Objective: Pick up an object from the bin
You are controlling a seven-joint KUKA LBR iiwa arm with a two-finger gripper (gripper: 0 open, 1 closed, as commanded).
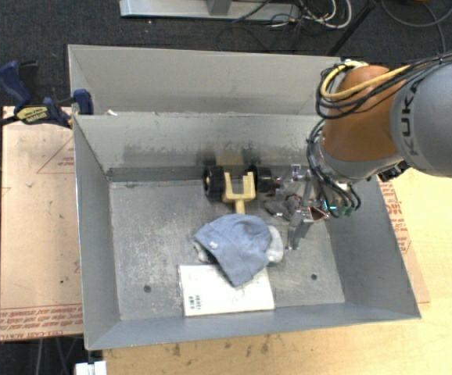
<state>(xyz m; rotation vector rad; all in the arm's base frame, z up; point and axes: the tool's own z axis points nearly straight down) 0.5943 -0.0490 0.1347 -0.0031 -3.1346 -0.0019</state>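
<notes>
**Grey bin with three loose things, fingers bare beside the cloth**

Grey metal makes up the bin (pixel 93 209), whose sloping walls run down to a flat, scuffed floor. Three things lie in it.

- A toy (pixel 238 182) of tan plastic with black wheels at either end sits against the foot of the far wall, about midway along it.
- A blue-grey cloth (pixel 238 244) lies crumpled in the middle of the floor, with a small white patch showing at its right edge.
- A white card (pixel 226 295) lies flat near the near wall. Its far edge is tucked under the cloth, and a small dark print mark shows toward its left side.

From the right edge, the arm (pixel 437 116) reaches in over the rim. It has an orange cover (pixel 359 123) looped with yellow cables (pixel 343 73). Below it the fingers (pixel 295 237) point down toward the floor on the right half of the bin. They sit just beside the right edge of the cloth and to the right of the toy. They look drawn together into one narrow tip, with nothing between them. The cloth is the nearest thing to them, and whether the tip touches it cannot be told.
</notes>
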